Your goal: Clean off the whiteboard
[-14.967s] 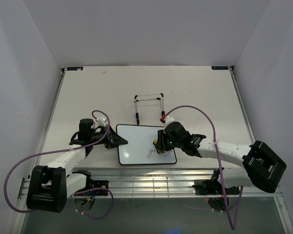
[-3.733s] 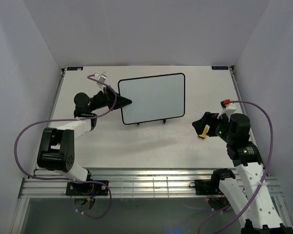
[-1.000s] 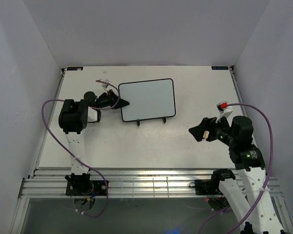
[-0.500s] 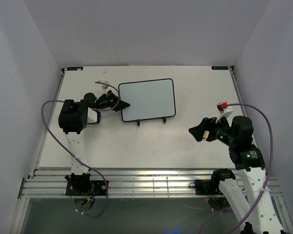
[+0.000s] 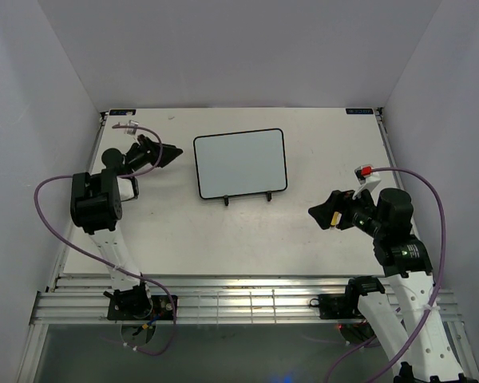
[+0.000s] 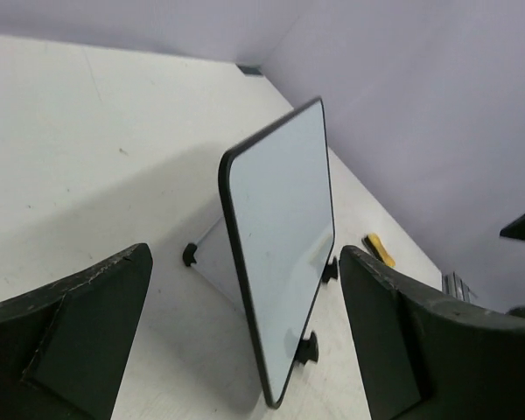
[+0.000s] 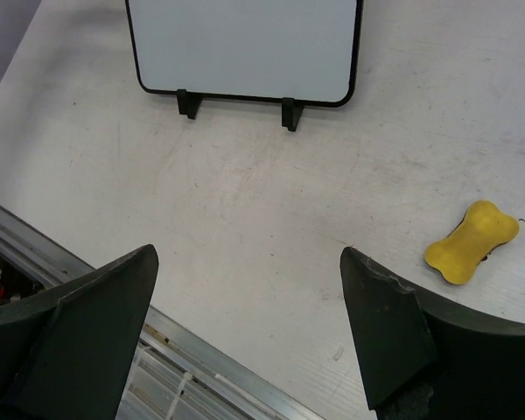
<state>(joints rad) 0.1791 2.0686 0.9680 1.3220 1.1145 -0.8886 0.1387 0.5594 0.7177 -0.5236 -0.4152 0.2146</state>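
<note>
The whiteboard (image 5: 239,162) stands upright on the black feet of its easel stand (image 5: 226,200) at the middle back of the table, its face blank. My left gripper (image 5: 172,152) hangs open to the left of it, apart from its edge. The left wrist view shows the whiteboard (image 6: 284,249) edge-on between my spread fingers (image 6: 74,328), untouched. The yellow eraser (image 7: 471,242) lies on the table at the right. My right gripper (image 5: 318,214) hovers open just above and left of it, empty, with the whiteboard (image 7: 245,44) ahead of it.
White walls close in the table on three sides. A metal rail (image 5: 247,299) runs along the near edge. The stand's two front feet (image 7: 290,114) rest on the table below the board.
My left gripper has opened, let go of the whiteboard's left edge and drawn back to the left. The board stays on its stand. The right arm has moved up and to the right, and its gripper has opened.
</note>
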